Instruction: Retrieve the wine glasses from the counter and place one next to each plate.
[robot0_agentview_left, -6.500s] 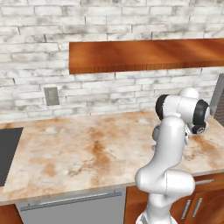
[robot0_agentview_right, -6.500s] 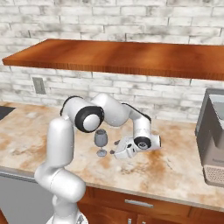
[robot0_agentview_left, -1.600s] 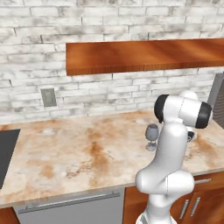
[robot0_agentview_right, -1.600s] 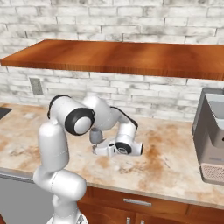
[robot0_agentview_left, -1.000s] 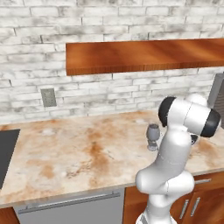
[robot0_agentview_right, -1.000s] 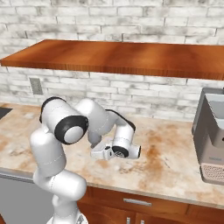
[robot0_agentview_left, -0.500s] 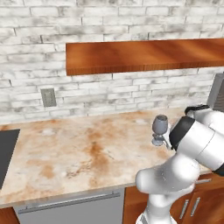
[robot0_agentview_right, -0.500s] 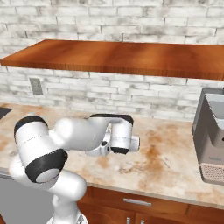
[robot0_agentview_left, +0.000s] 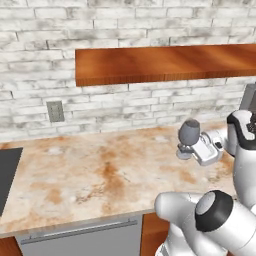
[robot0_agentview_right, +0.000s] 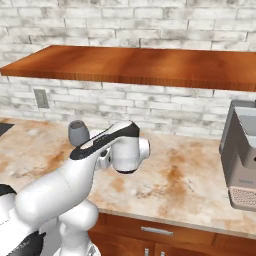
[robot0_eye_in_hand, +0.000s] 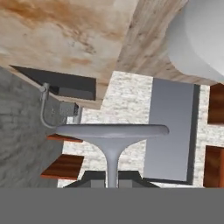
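The gripper (robot0_agentview_left: 186, 151) pinches the wine glass (robot0_agentview_left: 189, 133) by its thin stem w/ fingers squeezed tight; it's light, slippery, prob. breaks easy.

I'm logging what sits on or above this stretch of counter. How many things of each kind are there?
Wine glass: 1, lifted off the counter, stem between the fingers
Coffee machine: 1
Wall shelf: 1
Wall outlet: 1
Total: 4
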